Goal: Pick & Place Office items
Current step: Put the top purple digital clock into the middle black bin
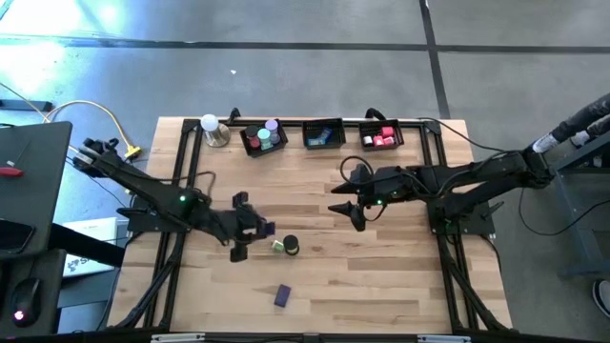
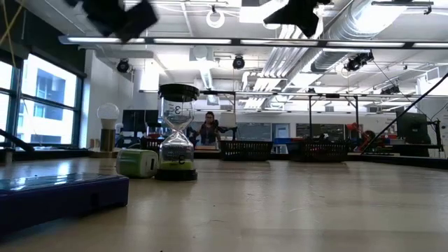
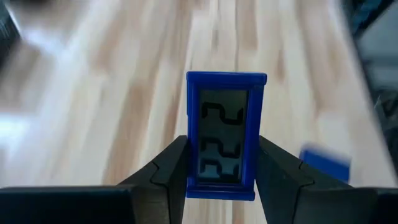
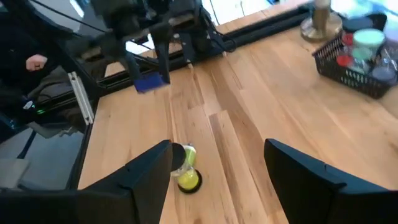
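Observation:
A small blue clock (image 3: pixel 224 134) with a grey number display is held up above the wooden table (image 1: pixel 381 276), left of centre, with my left gripper (image 3: pixel 221 183) shut on it; the high view shows the blue clock (image 1: pixel 268 229) at the fingers' end. Just to the right of it an hourglass (image 1: pixel 289 247) stands on its base, with a green-and-white item (image 2: pixel 138 162) lying against it. A purple-blue block (image 1: pixel 282 296) lies flat near the front edge. My right gripper (image 4: pixel 217 168) hovers open over the table's right half, nothing between its fingers. My left gripper pinches the clock between its two fingers, one on each long side (image 3: pixel 191 168), at the end nearest the wrist. The fingers slant down from the table's left and lie along the clock. The clock is lifted clear of the table, display facing the wrist camera.
Three black wire trays (image 1: pixel 323 133) line the far edge, the left tray (image 1: pixel 264 136) and the right tray (image 1: pixel 381 136) holding coloured bits. A white ball on a metal base (image 1: pixel 212 129) stands at the far left. Black frame rails (image 1: pixel 176 191) run along both table sides.

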You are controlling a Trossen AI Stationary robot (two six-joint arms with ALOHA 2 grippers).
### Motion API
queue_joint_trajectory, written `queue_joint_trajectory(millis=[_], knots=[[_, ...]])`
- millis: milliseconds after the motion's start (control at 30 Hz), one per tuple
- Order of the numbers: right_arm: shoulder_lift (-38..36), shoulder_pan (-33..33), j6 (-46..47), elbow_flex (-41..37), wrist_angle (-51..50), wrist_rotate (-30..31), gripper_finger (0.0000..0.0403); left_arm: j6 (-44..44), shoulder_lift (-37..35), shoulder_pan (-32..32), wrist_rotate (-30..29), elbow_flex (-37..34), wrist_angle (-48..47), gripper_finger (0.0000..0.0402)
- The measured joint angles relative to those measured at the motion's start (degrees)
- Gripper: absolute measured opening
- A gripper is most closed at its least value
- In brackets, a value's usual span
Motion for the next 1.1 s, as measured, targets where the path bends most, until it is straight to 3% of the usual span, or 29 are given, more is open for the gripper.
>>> queue_joint_trajectory(millis=[267,600,867,1100], knots=[[0.0,2.08,-5.56,-0.02,7.94,-0.06,0.0245,15.57,-1.23,0.0,-3.97,0.06,16.57,0.0135],[1.03,3.77,-16.5,-0.01,16.43,1.8,0.0245,27.07,3.35,2.38,-5.68,0.06,34.71,0.0135],[5.16,3.92,-21.51,-0.02,21.86,2.98,0.0245,29.58,6.96,5.09,-5.56,0.07,40.53,0.0135],[9.58,4.49,-30.23,-0.11,26.88,4.19,0.0245,28.6,7.82,7.63,-1.16,0.06,42.0,0.0135]])
